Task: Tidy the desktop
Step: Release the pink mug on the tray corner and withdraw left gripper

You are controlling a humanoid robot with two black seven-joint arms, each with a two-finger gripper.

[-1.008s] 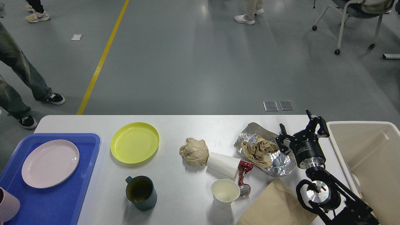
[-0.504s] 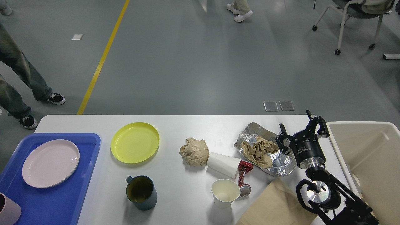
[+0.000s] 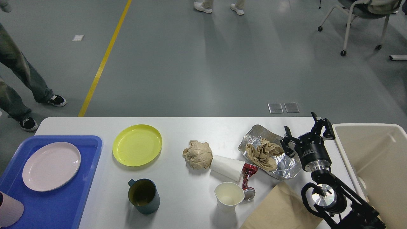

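The white desktop [image 3: 203,127] carries a yellow plate [image 3: 137,145], a dark teal mug [image 3: 143,195], a crumpled brown paper ball [image 3: 198,154], a white paper cup on its side [image 3: 226,167], an upright white paper cup [image 3: 229,196], a crushed red can [image 3: 248,181] and a foil sheet [image 3: 286,165] holding crumpled brown paper [image 3: 263,153]. My right gripper [image 3: 300,123] is open and empty, just right of the foil, above the desktop's right end. My left gripper is out of view.
A blue tray [image 3: 82,190] at the left holds a pink plate [image 3: 51,166]; a pink cup [image 3: 9,210] shows at its lower left corner. A beige bin [image 3: 381,149] stands beyond the right end. A brown paper bag [image 3: 279,210] lies at the front edge. People stand on the floor beyond.
The pink cup at the tray's lower left has shifted slightly. People in the background have walked leftward. My right arm has not moved.
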